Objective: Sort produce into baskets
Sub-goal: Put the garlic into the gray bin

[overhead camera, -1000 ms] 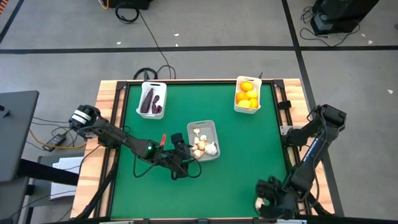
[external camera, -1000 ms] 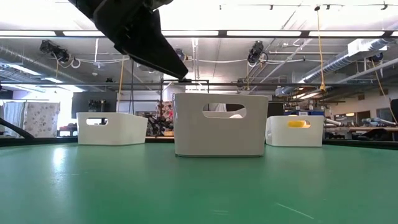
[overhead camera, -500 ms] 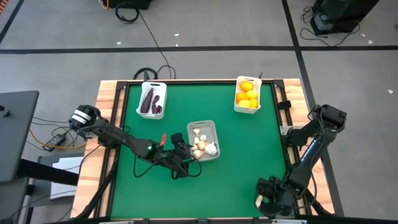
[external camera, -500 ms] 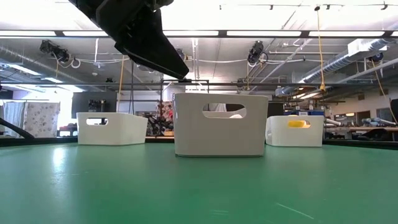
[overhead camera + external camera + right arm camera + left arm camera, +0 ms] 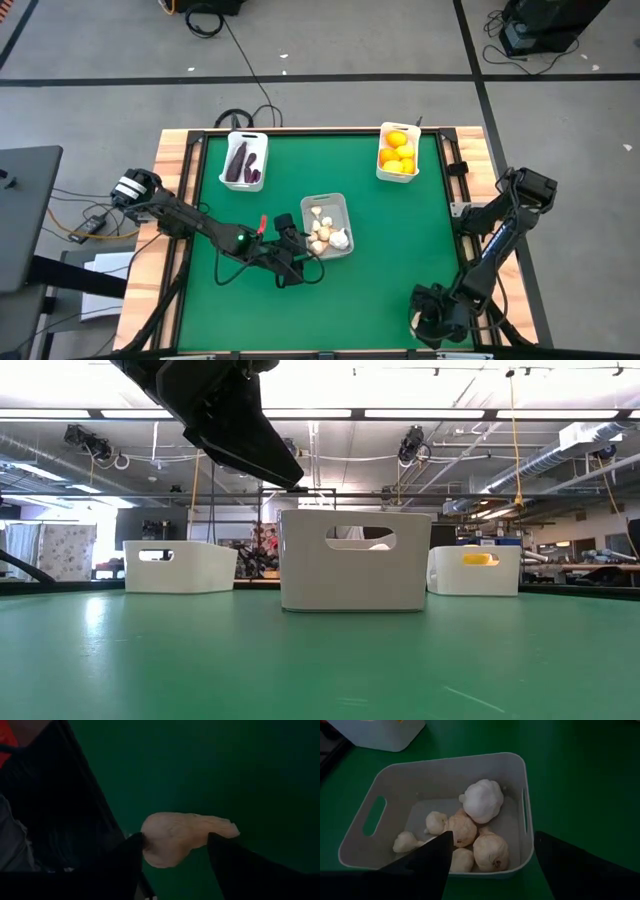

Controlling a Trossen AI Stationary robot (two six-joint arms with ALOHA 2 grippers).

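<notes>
The last garlic bulb [image 5: 182, 837] is between the closing fingers of the right gripper [image 5: 432, 322] and is still on the table; the middle basket [image 5: 327, 202] is the destination. The left gripper [image 5: 487, 870] is spread open beside it.

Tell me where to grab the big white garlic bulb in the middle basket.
Grip the big white garlic bulb across its round belly, coming straight down from above. It sits beside the other bulbs, and the basket walls block any sideways approach. The left gripper, open, hangs just before it.
</notes>
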